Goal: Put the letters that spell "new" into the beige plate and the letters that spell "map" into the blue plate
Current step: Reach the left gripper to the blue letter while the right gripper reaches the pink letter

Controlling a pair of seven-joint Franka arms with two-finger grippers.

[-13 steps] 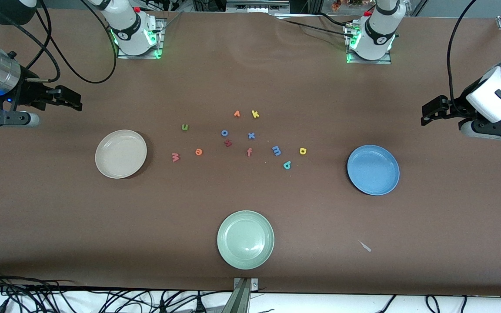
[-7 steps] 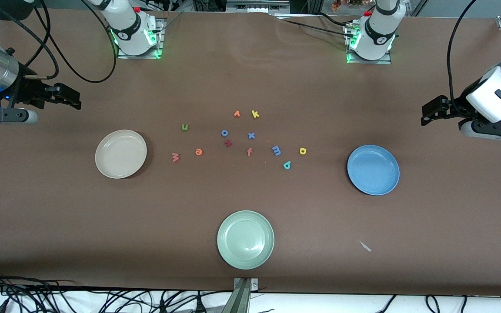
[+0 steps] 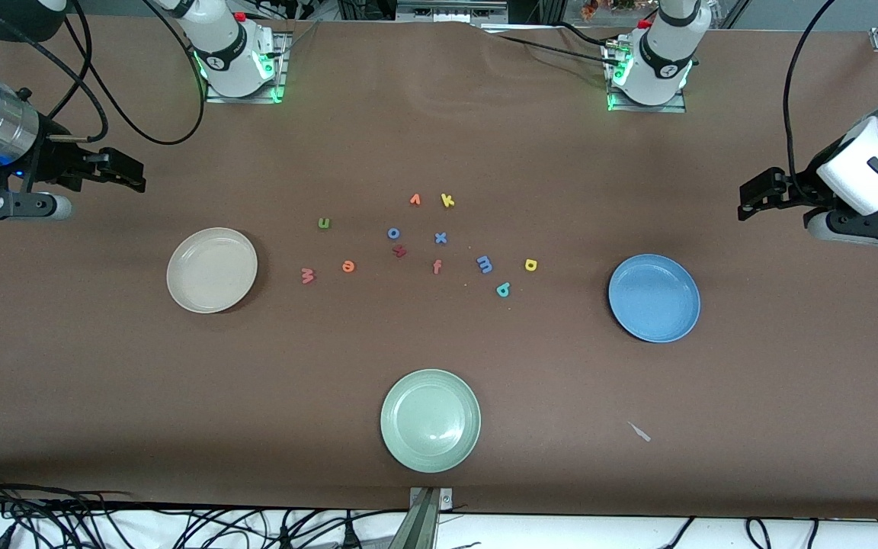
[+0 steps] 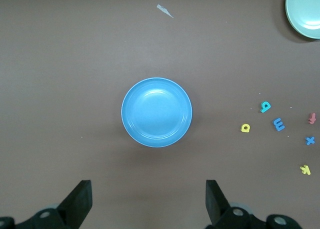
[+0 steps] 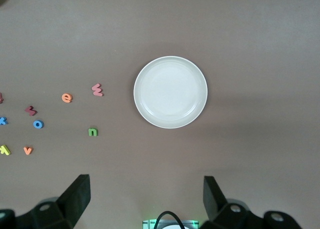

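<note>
Six target letters sit loose on the table, none plated. Green n (image 3: 324,223), orange e (image 3: 348,266) and pinkish-red w (image 3: 307,275) lie just beside the empty beige plate (image 3: 180,293). Blue m (image 3: 485,264), yellow a (image 3: 530,264) and teal p (image 3: 504,289) lie nearer the empty blue plate (image 3: 622,316).

Left gripper (image 4: 148,204) hangs over the table by the blue plate, jaws wide, empty. Right gripper (image 5: 146,201) hangs by the beige plate, same.

Risks:
- decoys packed in: orange-red f (image 3: 437,266) near the m, dark red h (image 3: 399,251), blue o (image 3: 393,233), blue x (image 3: 440,238), yellow k (image 3: 447,200). A colour mix-up grabs the wrong one.
- tiny flat foam: wide jaws may skid it or nudge a neighbour.
- pale green plate (image 3: 397,450) is a wrong drop spot.
</note>
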